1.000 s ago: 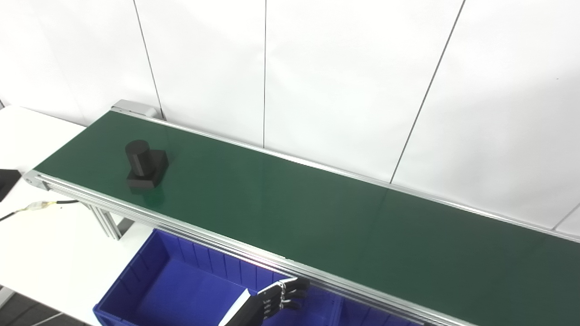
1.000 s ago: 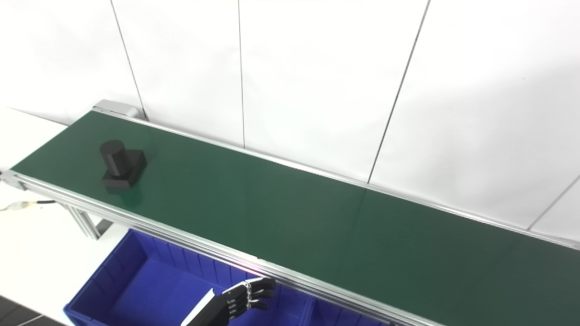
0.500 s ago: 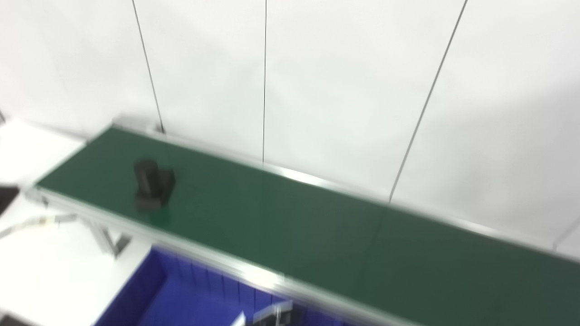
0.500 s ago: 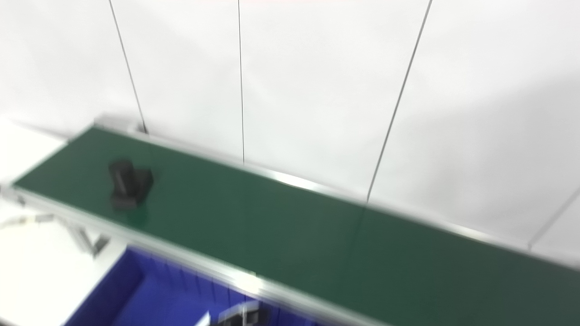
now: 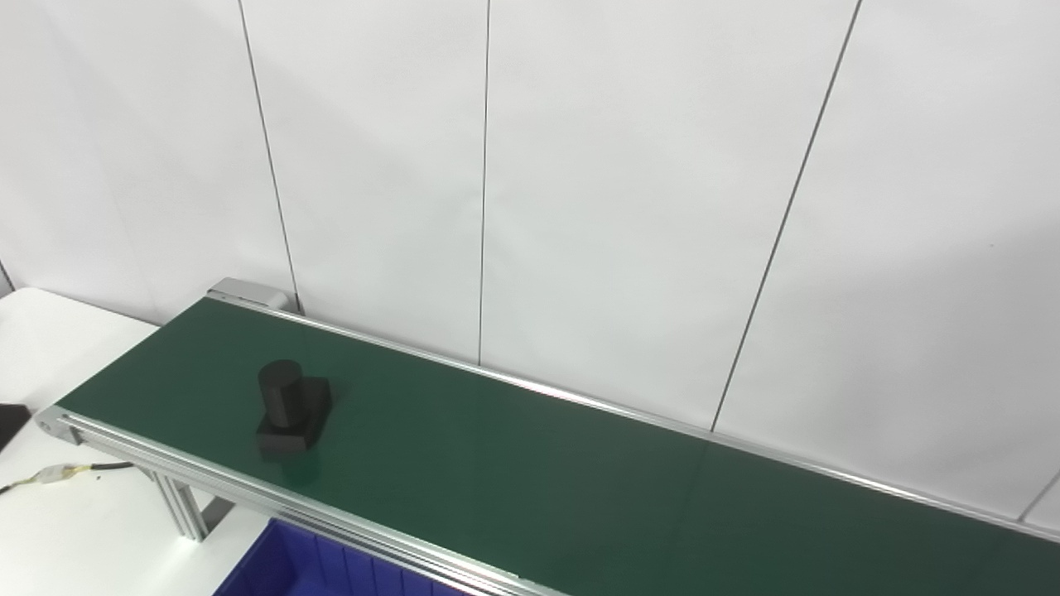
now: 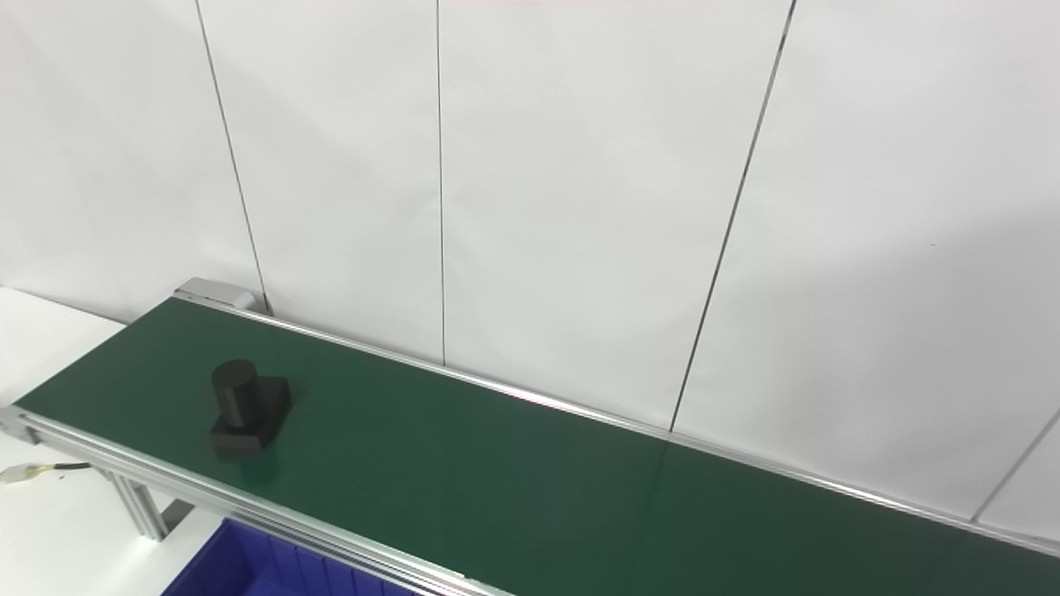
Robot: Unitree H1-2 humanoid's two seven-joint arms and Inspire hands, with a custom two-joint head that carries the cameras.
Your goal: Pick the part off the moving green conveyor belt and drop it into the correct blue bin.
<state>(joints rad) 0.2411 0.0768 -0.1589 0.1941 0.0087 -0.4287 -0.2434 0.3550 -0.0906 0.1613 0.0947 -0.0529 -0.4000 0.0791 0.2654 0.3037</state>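
Observation:
A black part (image 5: 291, 410), a short cylinder standing on a square base, rides near the left end of the green conveyor belt (image 5: 530, 488). The same part (image 6: 247, 406) shows in the right eye view. Only the top corner of a blue bin (image 5: 286, 567) peeks in below the belt's front rail. Neither hand appears in either view.
A white table (image 5: 74, 530) lies under the belt's left end, with a cable and connector (image 5: 58, 473) on it and a dark object (image 5: 8, 420) at the left edge. White wall panels stand right behind the belt.
The camera has tilted upward, so the whole scene sits lower in the picture. The left hand over the bin has dropped out of view. The part has moved slightly right along the belt.

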